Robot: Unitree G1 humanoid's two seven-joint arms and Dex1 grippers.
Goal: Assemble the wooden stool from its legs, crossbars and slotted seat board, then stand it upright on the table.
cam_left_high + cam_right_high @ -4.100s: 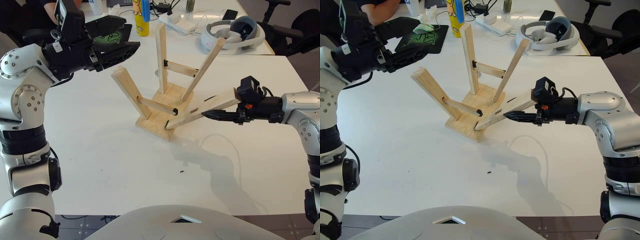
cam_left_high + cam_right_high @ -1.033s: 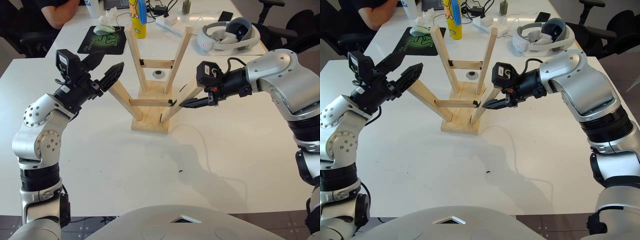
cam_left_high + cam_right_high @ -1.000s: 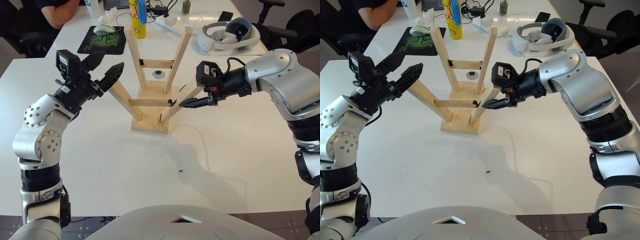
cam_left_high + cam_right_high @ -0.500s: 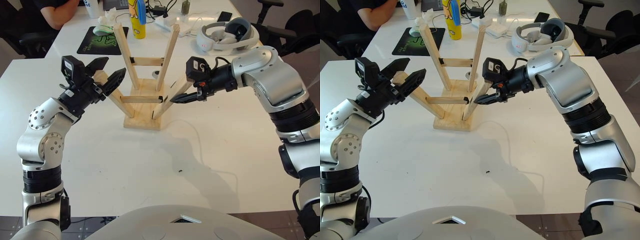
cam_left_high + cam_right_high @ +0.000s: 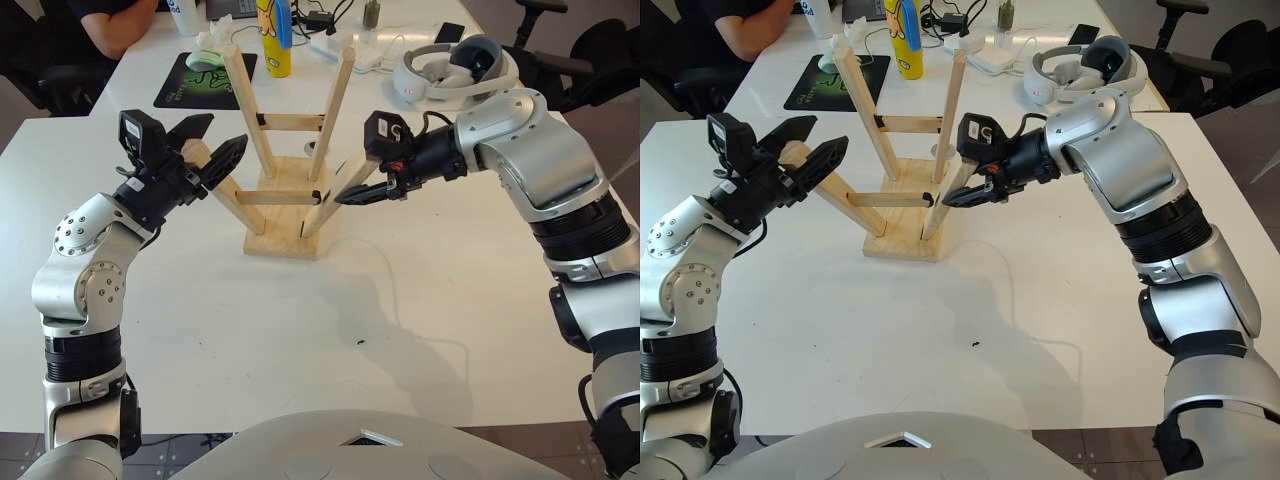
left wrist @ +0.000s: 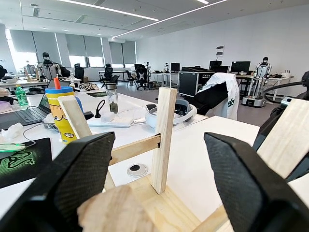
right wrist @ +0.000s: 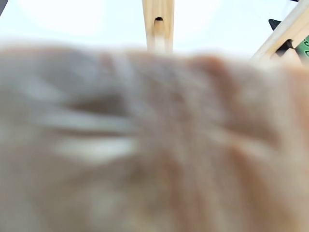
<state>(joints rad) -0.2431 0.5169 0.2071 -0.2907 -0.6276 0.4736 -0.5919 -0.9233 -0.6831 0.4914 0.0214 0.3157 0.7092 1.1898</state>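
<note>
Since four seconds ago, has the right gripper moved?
Yes. The right gripper has swung to the robot's left and farther out, ending closer to the yellow bottle than before.

Head stereo pair sits high, facing fwd & down over the table (image 5: 300, 330). Both eyes share one scene: stool (image 5: 281, 197) mid-table, both arms, back desk (image 5: 380, 95) beyond. The right eye's pic is offset, so the stool lies further left in it. Left wrist cam rides low behind the left gripper (image 6: 159, 137), looking out betw. its two dark fingers (image 6: 72, 179), across the stool's legs into the office; v. near, one leg end just under the lens. Right wrist cam is hard up against a leg: wood so close it blurs, a farther leg w/ a hole beyond. Wrist cams & head pair share the stool's legs.
</note>
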